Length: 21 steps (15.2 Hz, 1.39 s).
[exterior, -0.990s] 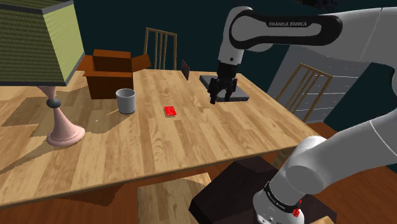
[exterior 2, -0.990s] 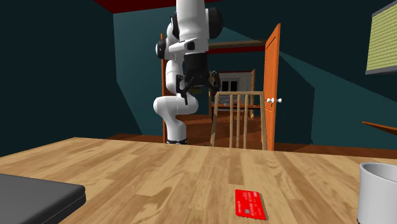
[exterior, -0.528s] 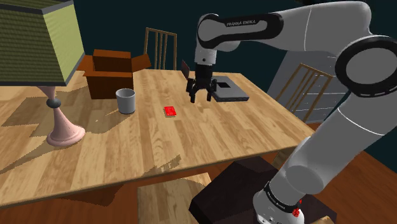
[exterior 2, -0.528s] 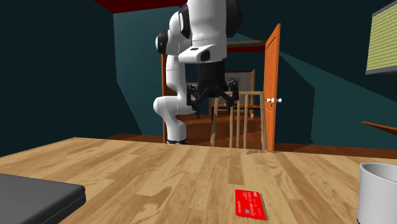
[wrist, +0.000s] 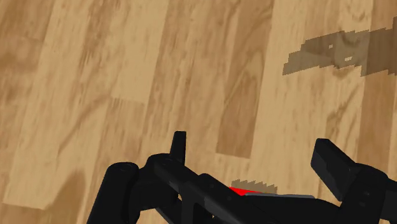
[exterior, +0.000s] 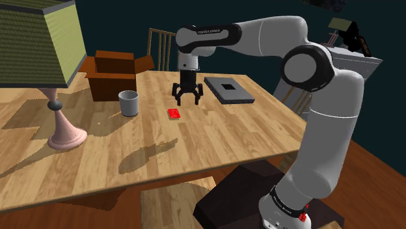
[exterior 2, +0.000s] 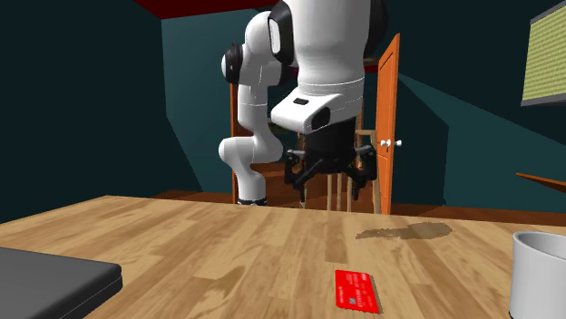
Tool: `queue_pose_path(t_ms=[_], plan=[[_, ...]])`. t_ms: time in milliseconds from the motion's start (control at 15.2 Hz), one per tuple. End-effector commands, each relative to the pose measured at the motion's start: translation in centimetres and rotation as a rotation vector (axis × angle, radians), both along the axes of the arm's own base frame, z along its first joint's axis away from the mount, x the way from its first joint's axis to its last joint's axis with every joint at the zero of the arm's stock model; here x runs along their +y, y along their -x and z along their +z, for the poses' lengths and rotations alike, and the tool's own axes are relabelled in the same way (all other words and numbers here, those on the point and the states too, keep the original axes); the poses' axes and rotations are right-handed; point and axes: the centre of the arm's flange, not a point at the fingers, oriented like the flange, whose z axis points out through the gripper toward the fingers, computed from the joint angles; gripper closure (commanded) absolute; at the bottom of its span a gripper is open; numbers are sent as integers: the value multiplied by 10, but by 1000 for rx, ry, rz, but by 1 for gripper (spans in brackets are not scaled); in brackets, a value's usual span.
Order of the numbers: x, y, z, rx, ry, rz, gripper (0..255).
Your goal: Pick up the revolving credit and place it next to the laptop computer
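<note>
When hunting for the task's thing, look to the red card point(exterior: 174, 114): flat on the wooden table point(exterior: 195, 153), roughly between the grey cup point(exterior: 129, 103) and the closed dark laptop point(exterior: 228, 90), touching neither. Find the gripper point(exterior: 186, 99) just above it and a little short of it, toward the table's near edge in the shoulder view, hovering over bare planks with its black fingers spread wide and nothing between them. In the wrist view, note a red sliver of the card peeking out by the hand's body, short of the gap between the fingertips.

Expect trouble first from that offset: lowering straight down from here would probably close on wood and miss. Expect more from thinness: so flat to the table, with so little edge to catch, likely to skid away under one finger or get pinned rather than lifted. Beware jamming the fingertips into the planks if driven too low. Beware, too, losing a weakly pinched card on the way across, or clipping the laptop at set-down.

As for heading: in the second exterior view, seems to lie lengthwise away from the camera, toward the arm's base, so across the cup-to-laptop line rather than along it. Face up, with small pale marks on the red; cannot tell which end counts as the top. Probably best gripped across the narrow width.
</note>
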Motion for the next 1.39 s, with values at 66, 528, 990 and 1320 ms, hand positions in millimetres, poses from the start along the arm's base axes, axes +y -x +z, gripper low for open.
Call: queue_pose_path(t_ms=[66,528,990,1320], plan=[[-1,-41,-30,57,2,-40,0],[0,-99,-85,152,4,-105,0],[8,-82,-114,152,4,-105,0],[8,-82,-114,152,4,-105,0]])
